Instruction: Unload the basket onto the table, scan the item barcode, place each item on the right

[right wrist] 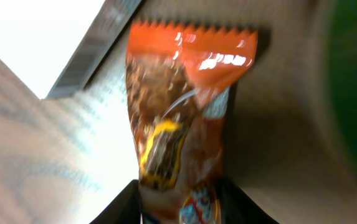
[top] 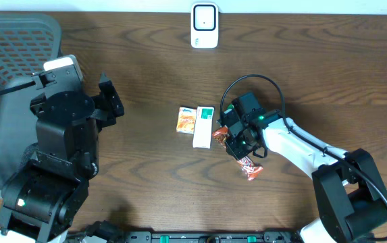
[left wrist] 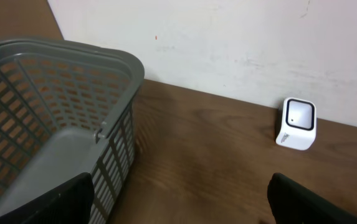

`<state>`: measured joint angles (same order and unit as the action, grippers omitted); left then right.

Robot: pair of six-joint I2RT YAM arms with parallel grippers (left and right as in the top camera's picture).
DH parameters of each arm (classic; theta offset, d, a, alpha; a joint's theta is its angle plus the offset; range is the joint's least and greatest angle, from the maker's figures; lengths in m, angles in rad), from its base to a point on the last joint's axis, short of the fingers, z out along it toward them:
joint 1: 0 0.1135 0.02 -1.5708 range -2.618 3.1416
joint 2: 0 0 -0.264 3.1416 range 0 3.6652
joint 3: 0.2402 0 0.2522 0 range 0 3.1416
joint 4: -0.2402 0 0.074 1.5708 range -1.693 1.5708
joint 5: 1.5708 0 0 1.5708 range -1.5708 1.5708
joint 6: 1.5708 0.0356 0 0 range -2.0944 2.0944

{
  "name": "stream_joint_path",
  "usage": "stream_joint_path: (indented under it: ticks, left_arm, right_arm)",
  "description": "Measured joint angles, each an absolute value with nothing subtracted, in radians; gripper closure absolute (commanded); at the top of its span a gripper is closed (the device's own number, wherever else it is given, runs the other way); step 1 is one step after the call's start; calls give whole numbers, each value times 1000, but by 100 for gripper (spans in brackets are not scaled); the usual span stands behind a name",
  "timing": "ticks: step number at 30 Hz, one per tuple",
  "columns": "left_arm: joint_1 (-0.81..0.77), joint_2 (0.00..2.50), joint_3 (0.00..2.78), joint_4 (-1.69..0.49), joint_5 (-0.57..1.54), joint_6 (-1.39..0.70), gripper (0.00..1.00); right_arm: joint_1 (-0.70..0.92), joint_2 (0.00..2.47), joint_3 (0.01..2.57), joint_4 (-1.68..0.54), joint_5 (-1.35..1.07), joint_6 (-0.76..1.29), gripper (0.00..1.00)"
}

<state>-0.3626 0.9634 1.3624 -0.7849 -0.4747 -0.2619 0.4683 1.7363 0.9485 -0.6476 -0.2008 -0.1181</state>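
An orange snack packet (right wrist: 178,106) fills the right wrist view, zigzag end away from the camera. My right gripper (right wrist: 179,205) has a dark finger at each side of its middle. From above, the right gripper (top: 238,138) sits over the packet's middle, with the packet's ends (top: 250,169) showing on either side, on the table. The white scanner (top: 204,25) stands at the table's far edge, also seen in the left wrist view as the scanner (left wrist: 297,123). My left gripper (left wrist: 178,208) is open and empty, held above the table's left side (top: 111,101).
A small orange box (top: 187,119) and a white-and-green box (top: 204,126) lie side by side just left of the right gripper. A grey mesh basket (left wrist: 41,93) stands at the left edge, beside the left arm. A black cable loops over the right arm.
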Motion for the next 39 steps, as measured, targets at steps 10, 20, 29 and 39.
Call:
stream_joint_path:
  ticks: [10, 20, 29, 39]
  left_arm:
    - [-363, 963, 1362, -785, -475, -262, 11]
    - [-363, 963, 1362, -785, -475, -262, 11]
    - [-363, 963, 1362, -785, -475, -262, 11]
    - [-363, 963, 1362, -786, -474, -262, 11]
  right_arm:
    - [468, 1753, 933, -742, -363, -61, 93]
    - [467, 1782, 919, -744, -578, -57, 99]
    - [374, 1785, 939, -785, -1158, -110, 98]
    - [282, 1785, 950, -585, -1481, -51, 99]
